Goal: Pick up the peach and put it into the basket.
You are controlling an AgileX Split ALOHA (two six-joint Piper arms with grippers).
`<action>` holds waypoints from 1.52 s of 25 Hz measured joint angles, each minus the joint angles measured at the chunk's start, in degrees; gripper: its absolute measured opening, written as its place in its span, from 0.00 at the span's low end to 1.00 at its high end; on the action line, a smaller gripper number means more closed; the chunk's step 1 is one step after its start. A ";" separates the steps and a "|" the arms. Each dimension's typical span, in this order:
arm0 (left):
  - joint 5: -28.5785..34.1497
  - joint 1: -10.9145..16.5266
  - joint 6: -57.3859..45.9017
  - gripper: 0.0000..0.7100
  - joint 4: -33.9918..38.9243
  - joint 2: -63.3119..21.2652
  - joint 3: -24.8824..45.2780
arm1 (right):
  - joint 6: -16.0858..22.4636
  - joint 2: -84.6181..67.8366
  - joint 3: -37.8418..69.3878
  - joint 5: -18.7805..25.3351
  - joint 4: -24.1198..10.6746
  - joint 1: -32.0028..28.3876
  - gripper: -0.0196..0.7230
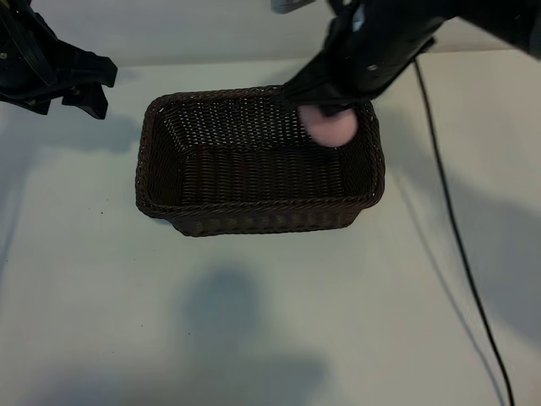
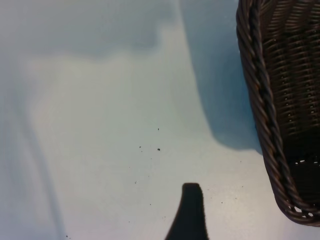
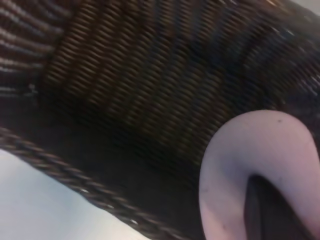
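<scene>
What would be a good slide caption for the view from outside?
Right gripper holds a small pale-pink peach above the dark-brown woven wicker basket; left gripper waits beside it.

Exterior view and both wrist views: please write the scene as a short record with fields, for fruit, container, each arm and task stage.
fruit: small round pale-pink peach, held above the basket's inside near its right end
container: large rectangular dark-brown woven wicker basket, standing on the white table; nothing seen lying inside
right gripper: over the basket, fingers shut on the peach
left gripper: beside the basket's left end, fingers open, holding nothing
task stage: peach picked up, not yet released
</scene>
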 joint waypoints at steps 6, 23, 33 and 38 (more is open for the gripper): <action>0.00 0.00 0.18 0.84 0.00 0.00 0.00 | -0.23 5.86 -0.13 -5.02 -0.42 0.59 0.12; 0.00 0.00 0.18 0.84 0.00 0.00 0.00 | -1.95 15.21 -0.13 -7.29 -0.53 0.59 0.75; 0.00 0.00 0.18 0.84 0.00 0.00 0.00 | -0.28 7.86 -3.34 -1.11 -0.73 0.59 0.89; 0.00 0.00 -0.03 0.84 0.00 0.00 0.00 | -0.21 7.10 -10.10 7.43 -3.68 0.52 0.80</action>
